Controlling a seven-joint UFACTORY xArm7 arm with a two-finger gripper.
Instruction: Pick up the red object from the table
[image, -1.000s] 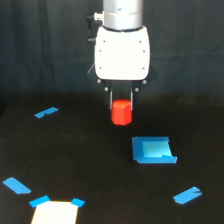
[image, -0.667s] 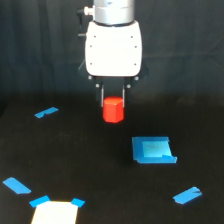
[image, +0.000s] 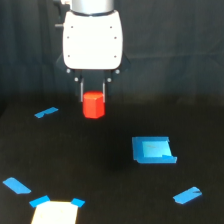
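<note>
The pincer (image: 93, 95) grips the red block (image: 93, 105) and holds it clear above the table (image: 100, 190), so the pickup looks essentially done.

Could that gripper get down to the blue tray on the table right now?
Probably yes as things stand: the gripper is shut on the red block, but that doesn't stop it from lowering. Nothing stands over the blue tray.

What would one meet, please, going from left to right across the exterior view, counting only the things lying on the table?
Blue tape strip → pale rectangle → blue square piece → blue tape piece. The short tape strip farther back overlaps these in the order, so it is left out.
</note>
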